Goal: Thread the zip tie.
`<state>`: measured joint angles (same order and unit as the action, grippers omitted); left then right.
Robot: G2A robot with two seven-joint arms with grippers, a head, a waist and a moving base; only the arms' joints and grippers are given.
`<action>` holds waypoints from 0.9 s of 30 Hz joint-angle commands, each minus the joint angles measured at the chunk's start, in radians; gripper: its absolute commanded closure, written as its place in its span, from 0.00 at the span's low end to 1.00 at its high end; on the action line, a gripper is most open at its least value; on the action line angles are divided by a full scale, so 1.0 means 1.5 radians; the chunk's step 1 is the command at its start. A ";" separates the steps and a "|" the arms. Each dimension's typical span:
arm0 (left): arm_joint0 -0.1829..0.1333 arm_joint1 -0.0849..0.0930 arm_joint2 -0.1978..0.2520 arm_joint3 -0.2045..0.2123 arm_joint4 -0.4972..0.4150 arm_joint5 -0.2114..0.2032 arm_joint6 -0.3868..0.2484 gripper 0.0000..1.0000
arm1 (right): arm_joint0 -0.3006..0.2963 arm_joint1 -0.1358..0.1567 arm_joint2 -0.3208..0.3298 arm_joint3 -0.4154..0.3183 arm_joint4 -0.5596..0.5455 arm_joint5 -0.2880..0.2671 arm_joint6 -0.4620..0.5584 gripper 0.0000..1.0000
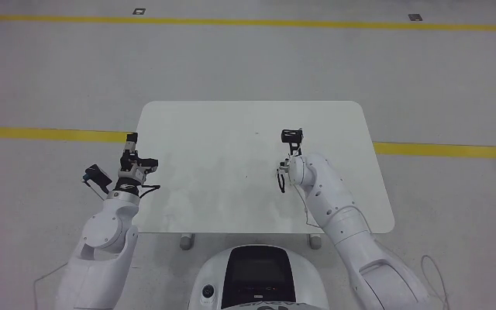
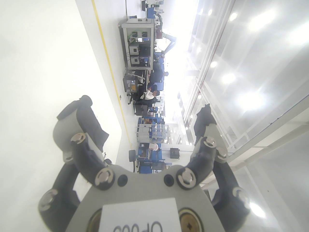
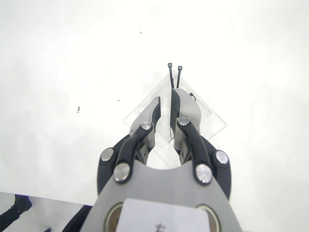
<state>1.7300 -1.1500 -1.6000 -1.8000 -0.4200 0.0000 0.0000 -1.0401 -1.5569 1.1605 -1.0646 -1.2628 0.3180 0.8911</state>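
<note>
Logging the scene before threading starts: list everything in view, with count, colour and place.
zip ties: two, black, side by side on the clear tray, heads past its corner
clear tray: one, transparent, on the table under the right gripper
table: one, white, in front of the robot
floor lines: two, yellow, on the grey floor
right gripper: one, grey and black, slightly open, over the tray
left gripper: one, grey and black, open, at the table's left edge

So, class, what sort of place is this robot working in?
Likely a factory or lab hall: yellow floor lines, equipment racks in the background, and rows of ceiling lights high overhead.
</note>
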 commanded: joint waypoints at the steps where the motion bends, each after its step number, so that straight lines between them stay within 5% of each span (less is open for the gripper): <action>1: 0.000 0.000 0.000 0.000 0.000 0.000 0.000 0.00 | 0.002 0.000 -0.001 0.005 0.000 0.003 -0.001 0.87; 27: 0.000 0.000 0.000 0.000 0.000 0.000 0.000 0.00 | 0.035 -0.007 -0.015 0.073 0.015 0.010 -0.018 0.85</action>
<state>1.7300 -1.1500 -1.6000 -1.8000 -0.4200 0.0000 0.0000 -0.9888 -1.5666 1.1387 -0.9595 -1.2412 0.3330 0.8653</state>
